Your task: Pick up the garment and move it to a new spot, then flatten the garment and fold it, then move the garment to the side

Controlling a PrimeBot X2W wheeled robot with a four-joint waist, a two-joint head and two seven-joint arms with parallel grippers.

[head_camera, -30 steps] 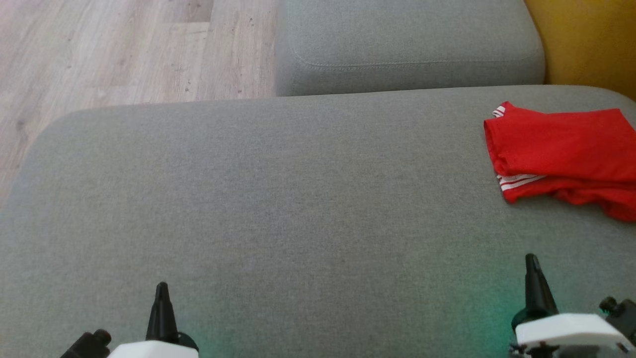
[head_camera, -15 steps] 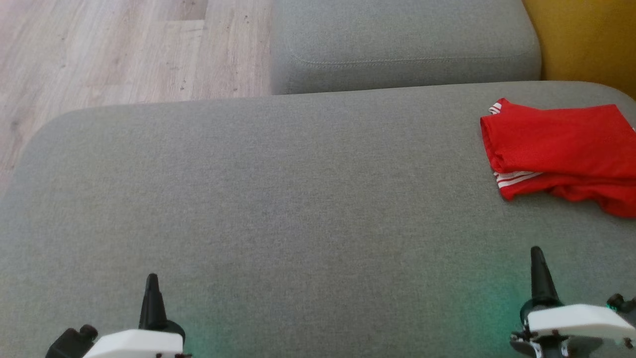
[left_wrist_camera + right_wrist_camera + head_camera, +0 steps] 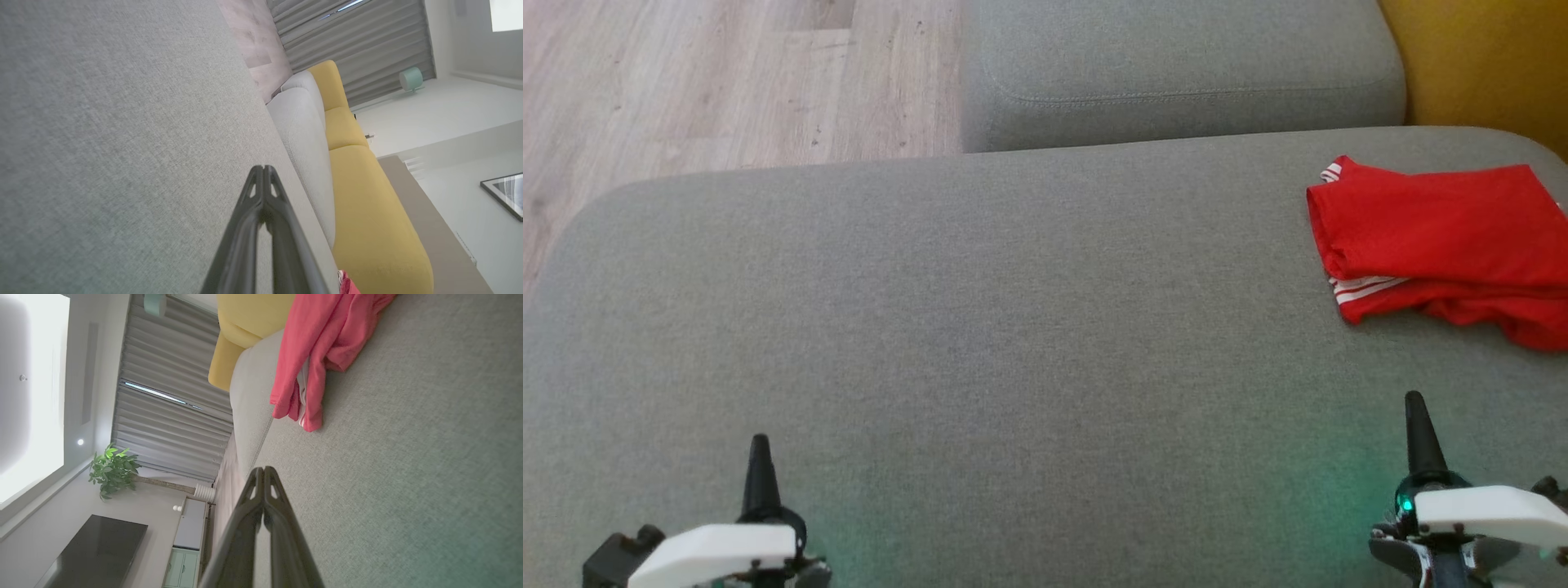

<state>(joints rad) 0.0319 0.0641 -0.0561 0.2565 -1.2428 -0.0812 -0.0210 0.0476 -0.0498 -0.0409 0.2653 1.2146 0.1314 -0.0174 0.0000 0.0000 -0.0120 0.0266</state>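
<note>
Garment [image 3: 1437, 233] on grey seat [image 3: 1013, 327], yellow cushion [image 3: 1486, 65] just beyond

Head cam high, downward over grey cushion [image 3: 1013, 327]; wrist cams low, sideways, same cushion + garment [image 3: 1429, 220]

- Matt grey woven cloth, finely grained, over the seat cushion [image 3: 1013, 327] mid-frame and the smaller cushion [image 3: 1176, 73] above.
- Thin red cloth, soft and creased, with white-striped trim: garment [image 3: 1437, 229], right edge.
- Matt pale wood-grain floor [image 3: 686, 82], upper left.
- Matt black fingers, smooth white shells: left gripper [image 3: 760, 445], right gripper [image 3: 1415, 402], bottom corners.
</note>
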